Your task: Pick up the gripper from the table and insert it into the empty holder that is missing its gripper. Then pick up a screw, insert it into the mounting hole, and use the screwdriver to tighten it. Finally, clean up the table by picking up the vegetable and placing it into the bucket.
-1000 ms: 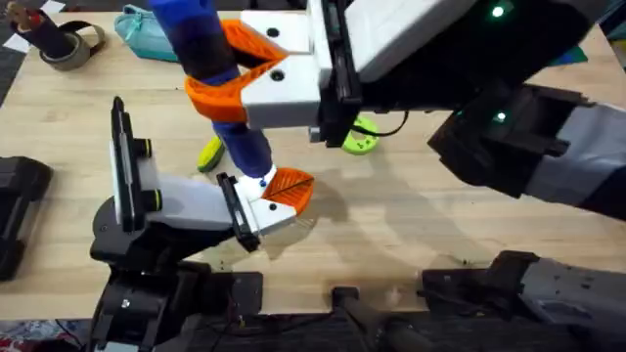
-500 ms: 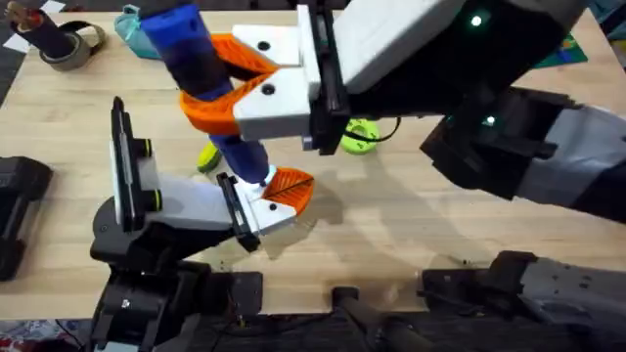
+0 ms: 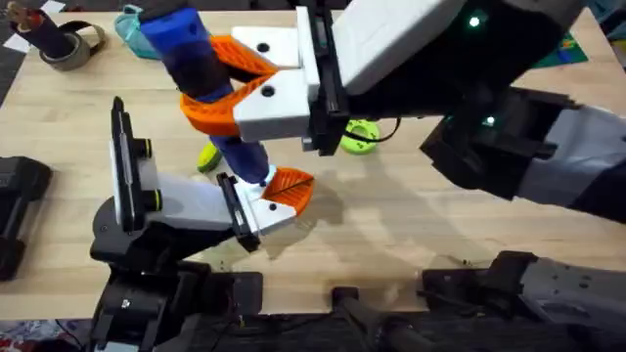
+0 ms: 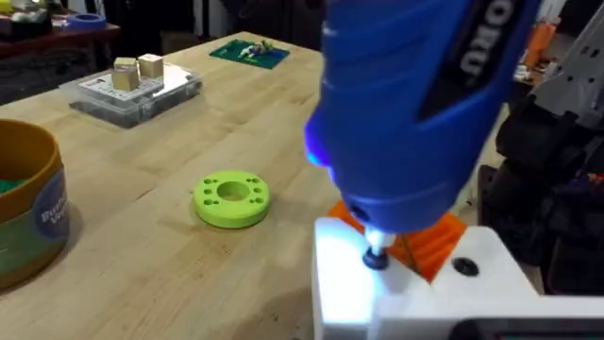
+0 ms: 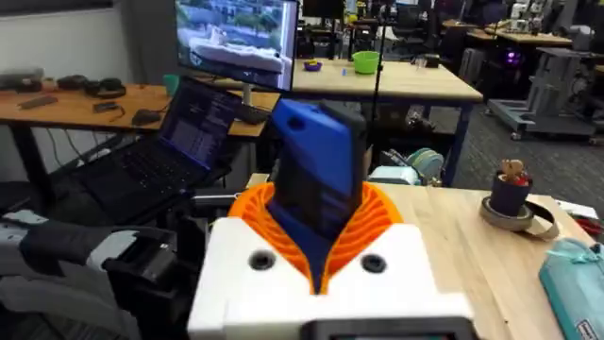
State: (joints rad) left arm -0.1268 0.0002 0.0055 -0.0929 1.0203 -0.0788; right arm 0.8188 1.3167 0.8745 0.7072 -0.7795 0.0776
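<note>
Since a second earlier, my right gripper (image 3: 220, 88) had carried the screwdriver (image 3: 201, 78) a little toward the near left, and over the last half second it hardly shifted. My right fingers (image 3: 249, 59), white with orange pads, were clamped round the blue barrel about midway. Its long axis ran steeply down, leaning toward my bases, with the dark tip (image 4: 376, 257) pointing at the white mounted part (image 4: 396, 283) beside its orange pad. My left gripper (image 3: 259, 200) sat just under that tip; I could not tell whether its fingers were closed.

From the left wrist view the tip seemed seated on something small, probably the screw, though it was too blurred to be sure. If the lean stayed, the bit could cam out or cross-thread the screw, and a sideways push could skate it onto the pad.

The vegetable (image 3: 209, 154) lay on the counter (image 3: 411, 225) behind the driver, and the bucket (image 4: 28, 212) stood well apart.
</note>
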